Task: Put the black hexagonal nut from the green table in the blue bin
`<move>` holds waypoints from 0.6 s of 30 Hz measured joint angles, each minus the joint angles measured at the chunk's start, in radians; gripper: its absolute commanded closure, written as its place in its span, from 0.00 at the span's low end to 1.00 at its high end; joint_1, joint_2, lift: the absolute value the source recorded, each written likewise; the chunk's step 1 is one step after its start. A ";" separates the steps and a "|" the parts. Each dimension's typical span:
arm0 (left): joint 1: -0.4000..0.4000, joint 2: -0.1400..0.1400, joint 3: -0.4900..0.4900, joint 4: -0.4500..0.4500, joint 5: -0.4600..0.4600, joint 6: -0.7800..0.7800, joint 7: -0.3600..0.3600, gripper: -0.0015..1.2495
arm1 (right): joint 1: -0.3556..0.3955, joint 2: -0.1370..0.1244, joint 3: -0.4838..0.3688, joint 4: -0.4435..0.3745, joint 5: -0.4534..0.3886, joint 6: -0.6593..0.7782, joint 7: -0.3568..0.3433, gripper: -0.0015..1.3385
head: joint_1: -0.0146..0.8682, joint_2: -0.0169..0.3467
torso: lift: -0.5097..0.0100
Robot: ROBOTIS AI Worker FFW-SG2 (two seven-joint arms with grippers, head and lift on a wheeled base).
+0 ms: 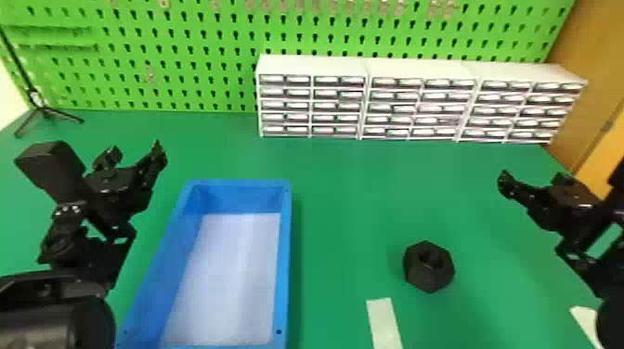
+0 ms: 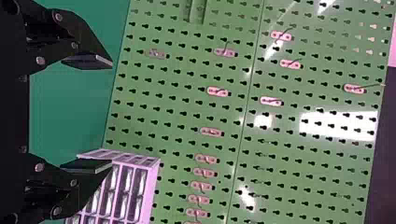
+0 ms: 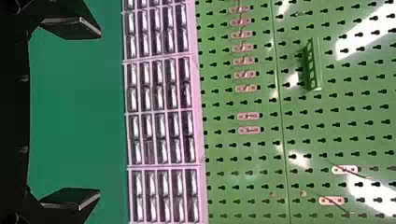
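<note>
**Black nut on the green desk, outside the blue bin**

Obscured or cut off: in the head view the near end of the bin meets the bottom edge. The right arm is cut by the right edge, and the left arm by the left and bottom edges. Of the 2 pale strips, the nearer to the nut runs out at the bottom edge, and the other passes partly behind the right arm. Contents of the small drawers are hard to make out. The underside of the nut is hidden.

Position of the nut: it lies on the desk with its hole visible from above, to the right of the bin and apart from it. The right tool is farther forward and to the right, well apart from the nut. The left tool is across on the far side of the bin, farther still from the nut.

Pose: both arms hold their tools raised above the desk and directed forward, towards the green pegboard. The head view shows the right tool angled inward. In the left wrist view, the left tool is open, its 2 fingers wide apart. In the right wrist view, the right tool is likewise open and empty.
</note>
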 measured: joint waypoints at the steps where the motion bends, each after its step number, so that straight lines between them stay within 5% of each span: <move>1: 0.000 0.000 0.000 0.000 0.000 0.000 0.000 0.40 | 0.000 0.000 0.000 0.000 0.000 0.002 0.000 0.08 | 0.80 0.07 | 0.79; 18: 0.002 0.000 0.004 0.000 0.002 0.000 0.000 0.40 | -0.036 0.003 -0.019 -0.132 0.024 0.279 -0.001 0.08 | 0.80 0.07 | 0.79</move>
